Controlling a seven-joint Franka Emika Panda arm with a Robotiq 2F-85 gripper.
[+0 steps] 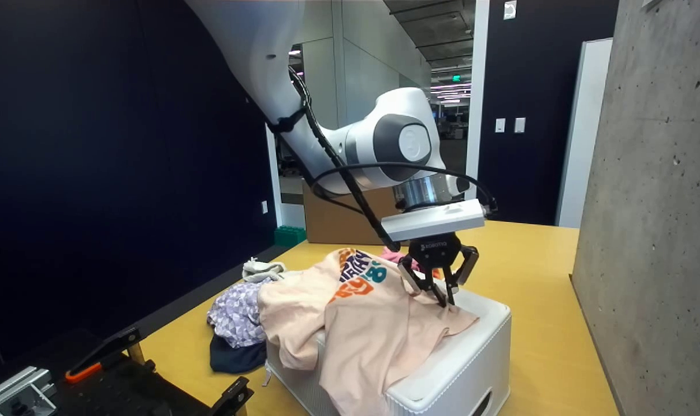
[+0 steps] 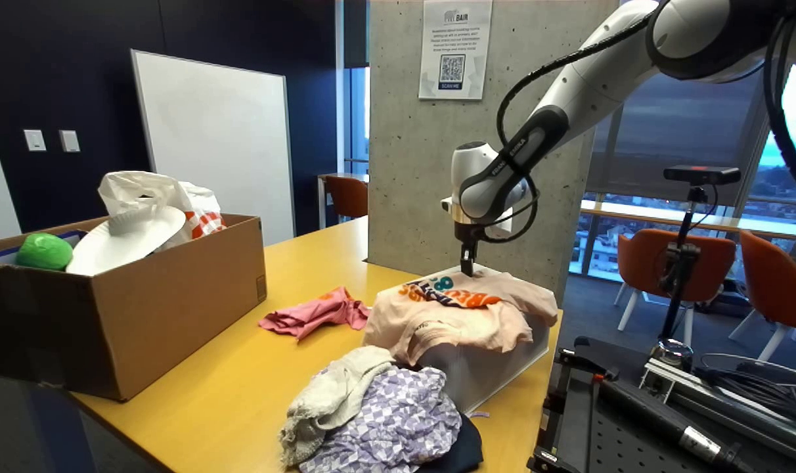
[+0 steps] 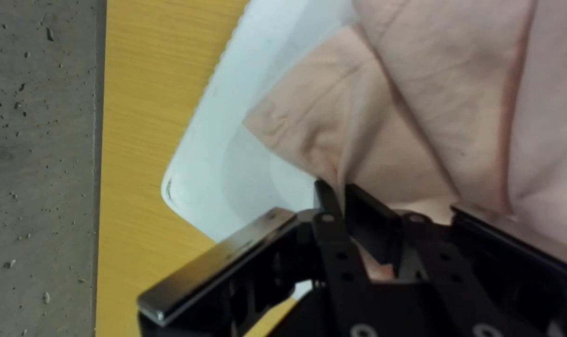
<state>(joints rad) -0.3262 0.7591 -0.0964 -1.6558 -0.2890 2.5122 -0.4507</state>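
A pale pink shirt (image 1: 379, 335) with coloured lettering lies draped over a white box (image 1: 460, 370); both also show in the other views as the shirt (image 2: 464, 322) and the box (image 2: 483, 374). My gripper (image 1: 447, 301) points down over the box top, fingertips at the shirt's edge. In the wrist view the gripper (image 3: 338, 196) is shut on a thin fold of the shirt (image 3: 433, 103). A bare corner of the white box (image 3: 208, 182) shows beside the cloth. The shirt still rests on the box around the pinched fold.
A grey-white cloth (image 2: 335, 394), a purple checked cloth (image 2: 391, 420) and a dark cloth (image 1: 234, 353) lie heaped beside the box. A pink cloth (image 2: 319, 314) lies farther off. A filled cardboard box (image 2: 181, 315) stands on the yellow table (image 2: 240, 374). A concrete pillar (image 1: 650, 202) borders it.
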